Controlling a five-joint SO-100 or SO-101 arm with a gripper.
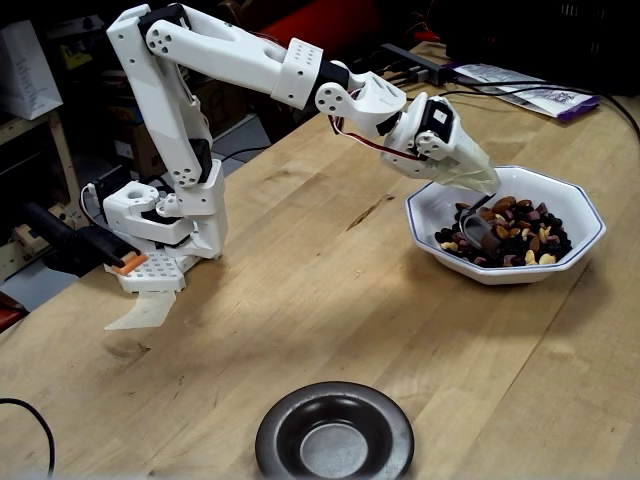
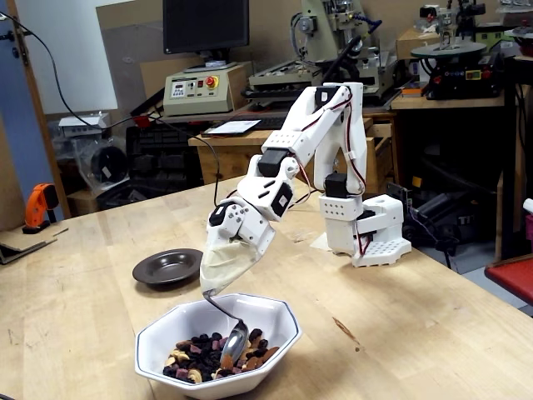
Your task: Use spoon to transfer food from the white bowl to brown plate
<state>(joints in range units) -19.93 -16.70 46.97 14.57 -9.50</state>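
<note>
Fingers of the white gripper (image 1: 470,176) are wrapped in a pale cover, so their own spread cannot be told for certain, but they look clamped on the handle of the spoon (image 1: 478,226), which juts down out of the cover's tip. In a fixed view the gripper (image 2: 218,279) hangs just above the far rim of the white bowl (image 2: 158,337), and the spoon (image 2: 235,342) curves down from it with its oval end pushed into the food (image 2: 208,358).

Directly below the fingers, the spoon's tip sits among almonds, cashews and dark raisin-like pieces; the food (image 1: 515,235) fills the side of the white bowl (image 1: 585,210) farther from the fingers, while the side nearer them shows bare white. Whether anything is already loaded on the spoon cannot be told.

Well away from the fingers, across open table (image 1: 330,290), lies the brown plate (image 1: 290,430), seen also in the other fixed view (image 2: 150,271). Its sunken centre looks bare in both fixed views.

By that evidence the task seems to be at its scooping step, with 0 pieces delivered so far. Left to do: lift a loaded spoon level, carry it over to the plate, tip it out, and likely repeat.
</note>
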